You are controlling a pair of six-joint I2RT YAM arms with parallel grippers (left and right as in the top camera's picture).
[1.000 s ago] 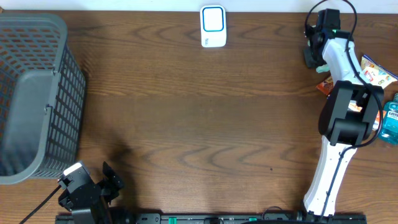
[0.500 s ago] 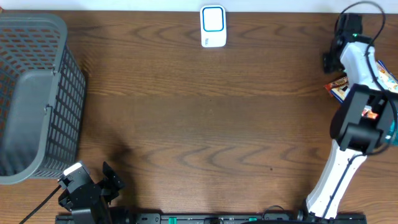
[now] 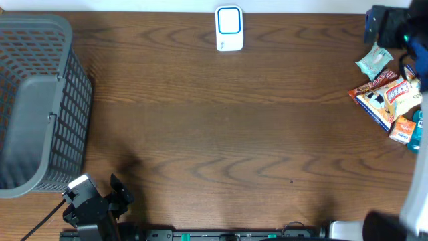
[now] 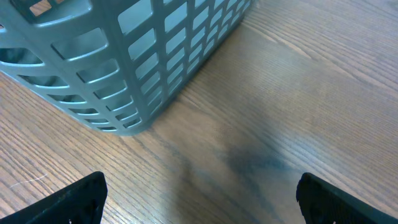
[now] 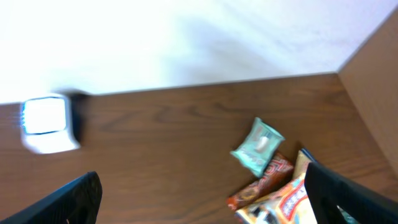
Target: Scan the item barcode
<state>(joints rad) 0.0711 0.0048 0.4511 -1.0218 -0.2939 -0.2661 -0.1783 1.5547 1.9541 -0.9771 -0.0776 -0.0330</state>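
With the basket [image 3: 67, 134] flanked by the spread, empty left gripper [image 4: 199, 202] and the scanner [image 3: 229, 29] set mid-back, the crowded packets [image 3: 389, 95] at the right edge may be snagged in pairs by the right gripper [image 5: 205, 196], likewise spread and empty.

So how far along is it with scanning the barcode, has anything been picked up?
Barely started. Done: nothing visible; the green packet and snack bags lie piled at the right edge of the table, well apart from the scanner. In hand: nothing; the right end effector hangs open and empty near the pile, the left end effector sits open beside the basket. Left: grasp an item and present its barcode to the scanner.
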